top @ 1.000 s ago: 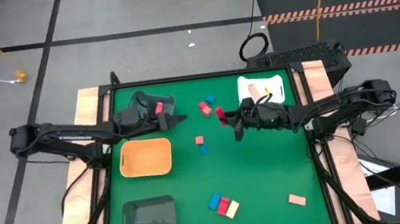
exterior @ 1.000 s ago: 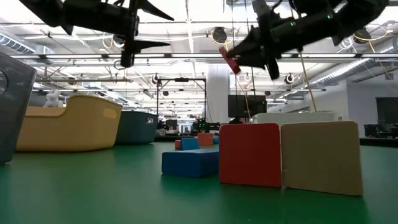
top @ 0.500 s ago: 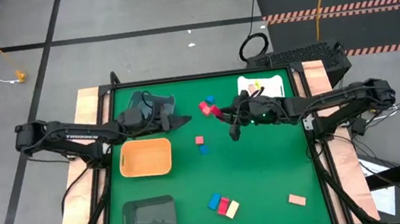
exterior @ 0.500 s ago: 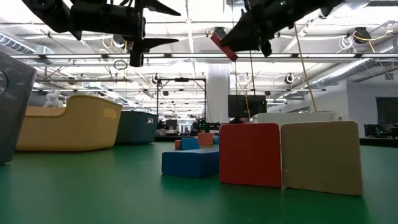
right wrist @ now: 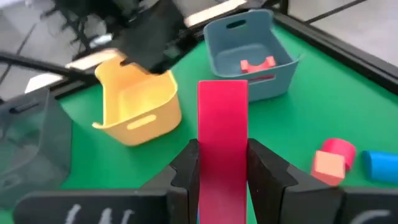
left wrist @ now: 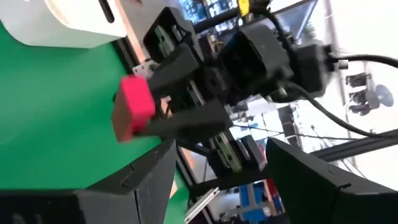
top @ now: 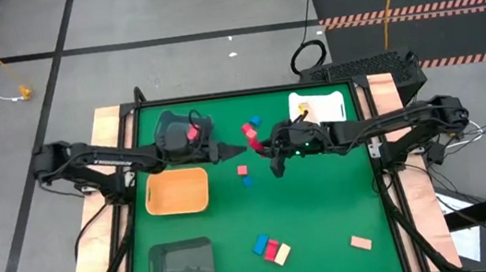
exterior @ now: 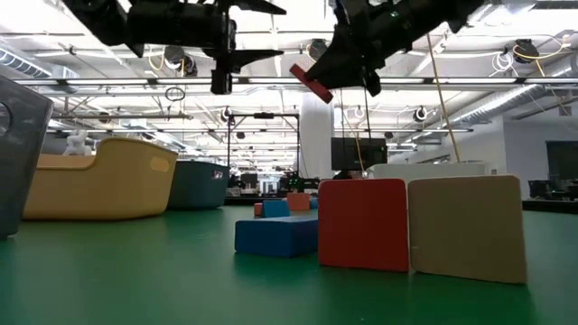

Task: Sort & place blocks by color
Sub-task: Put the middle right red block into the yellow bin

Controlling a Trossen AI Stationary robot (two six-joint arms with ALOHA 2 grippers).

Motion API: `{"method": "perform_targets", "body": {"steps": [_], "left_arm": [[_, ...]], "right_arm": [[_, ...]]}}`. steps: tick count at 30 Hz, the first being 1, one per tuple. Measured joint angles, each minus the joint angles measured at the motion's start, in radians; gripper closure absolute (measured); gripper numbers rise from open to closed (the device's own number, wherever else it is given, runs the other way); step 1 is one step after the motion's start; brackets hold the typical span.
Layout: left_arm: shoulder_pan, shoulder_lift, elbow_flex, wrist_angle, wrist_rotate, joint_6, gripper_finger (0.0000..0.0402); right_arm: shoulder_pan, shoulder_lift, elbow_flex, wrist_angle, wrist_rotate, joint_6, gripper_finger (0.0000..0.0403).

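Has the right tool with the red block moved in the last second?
Yes. In the high view the right tool, shut on the red block, has moved left, away from the white tray and toward the left tool.

The worktop [top: 326, 209] is bright green with pale wooden side edges. A red block [right wrist: 222, 134] sits between the black fingers of the right gripper [top: 256, 138]; the left gripper [top: 229, 147] is black too. Of the trays, one is blue-grey [right wrist: 249, 53] with red pieces inside, one yellow-orange [top: 176, 191], one dark translucent grey [top: 181, 264] and one white [top: 318, 104]. Near the front edge lie a blue block [top: 260, 244], a red one [top: 272, 249] and a cream one [top: 283, 255], with a salmon-pink block [top: 360, 243] apart.
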Motion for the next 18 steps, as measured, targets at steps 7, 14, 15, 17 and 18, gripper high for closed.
{"method": "perform_targets", "body": {"steps": [7, 14, 15, 17, 18], "left_arm": [[0.010, 0.011, 0.031, -0.101, 0.042, -0.001, 0.0151], [0.019, 0.011, 0.031, -0.124, 0.035, 0.004, 0.0151], [0.023, 0.012, 0.031, -0.144, 0.027, 0.011, 0.0151], [0.028, 0.014, 0.030, -0.171, 0.002, 0.020, 0.0151], [0.033, 0.014, 0.030, -0.174, -0.012, 0.022, 0.0151]], "right_arm": [[0.007, 0.011, 0.079, -0.104, -0.001, -0.047, 0.0322], [0.008, 0.012, 0.084, -0.083, -0.005, -0.033, 0.0322], [0.008, 0.014, 0.084, -0.076, -0.005, -0.029, 0.0322], [0.008, 0.017, 0.084, -0.072, -0.005, -0.016, 0.0322], [0.010, 0.018, 0.084, -0.073, -0.005, -0.008, 0.0322]]}}
